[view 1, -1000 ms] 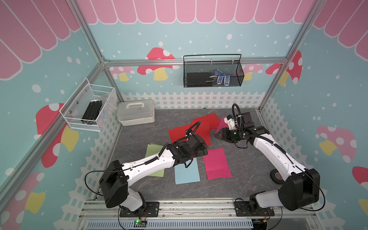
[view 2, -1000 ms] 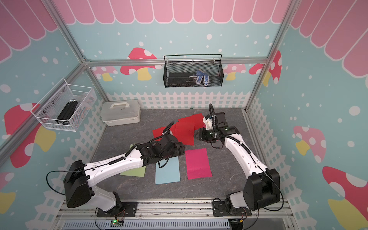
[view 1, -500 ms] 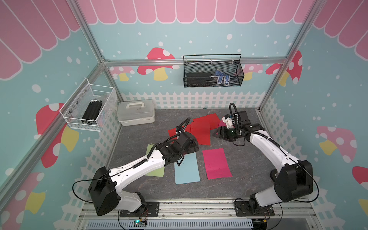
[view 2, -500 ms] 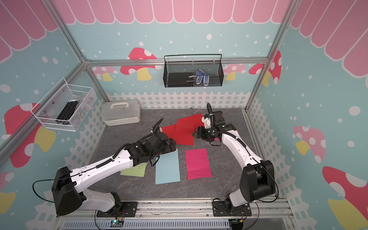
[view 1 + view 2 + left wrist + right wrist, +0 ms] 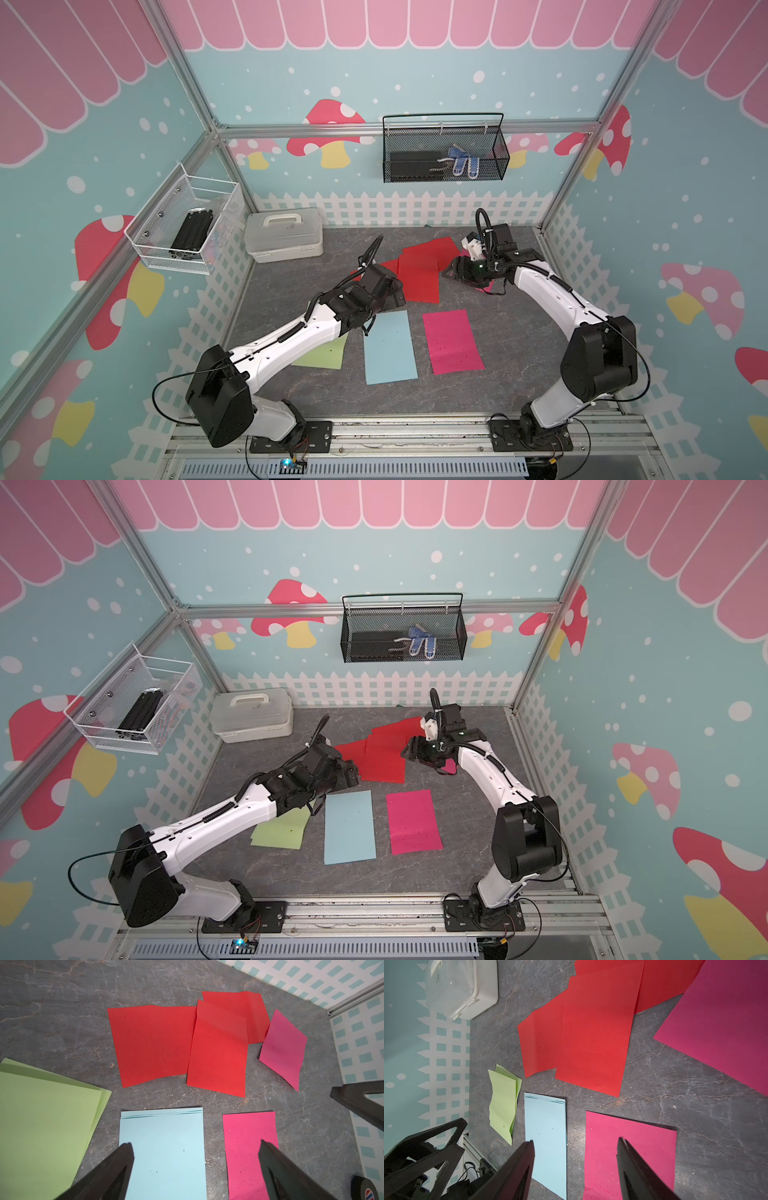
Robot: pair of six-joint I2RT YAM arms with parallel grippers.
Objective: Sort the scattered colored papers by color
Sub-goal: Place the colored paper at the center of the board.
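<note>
The left tool point(image 5: 195, 1142) is held wide open and empty above the surface point(image 5: 62, 1022). The light blue stack point(image 5: 166, 1147) lies beneath it, with the green stack point(image 5: 41, 1115) and the magenta stack point(image 5: 247, 1136) to either side. Three red sheets point(image 5: 158, 1043) are spread overlapping just ahead of it and are not yet squared, so they are judged the next to be gathered. The right tool point(image 5: 575, 1140) is likewise parted, with nothing in it. A stray magenta sheet point(image 5: 716, 1022) lies near that tool, beside the reds and apart from its stack, presumably to be added.
</note>
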